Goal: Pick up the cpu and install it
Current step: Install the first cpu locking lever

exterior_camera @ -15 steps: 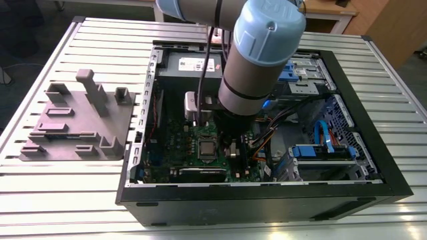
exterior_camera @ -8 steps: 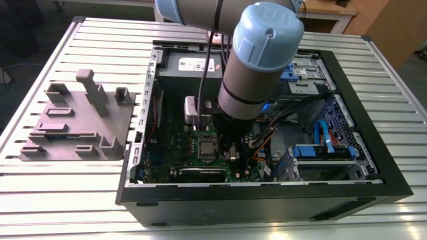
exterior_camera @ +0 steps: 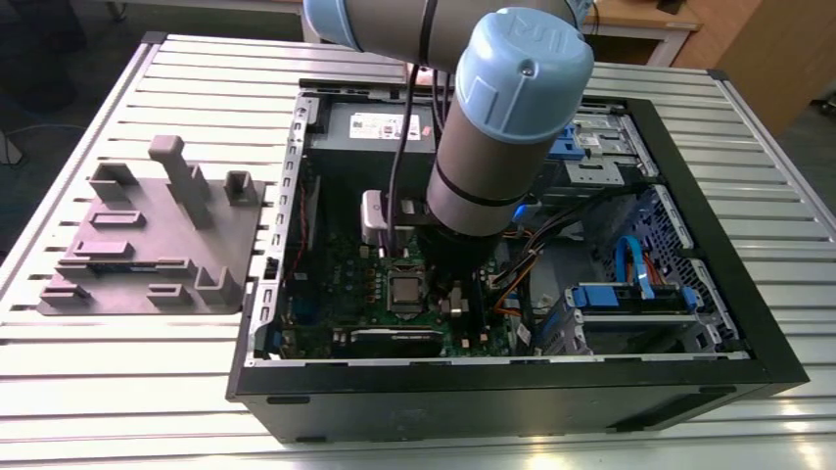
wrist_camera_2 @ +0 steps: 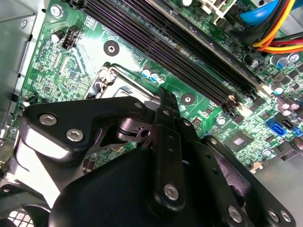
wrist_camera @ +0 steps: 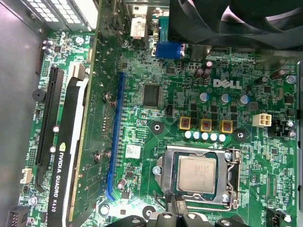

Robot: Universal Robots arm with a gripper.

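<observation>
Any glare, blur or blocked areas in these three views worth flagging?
Exterior view: the arm blocks the case's middle. Second wrist view: the gripper body looms dark and soft across the foreground. First wrist view: even light, the cpu sharp in its socket frame.

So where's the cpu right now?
The cpu sits inside the silver socket frame on the motherboard in the first wrist view, just beyond the end effector.
</observation>
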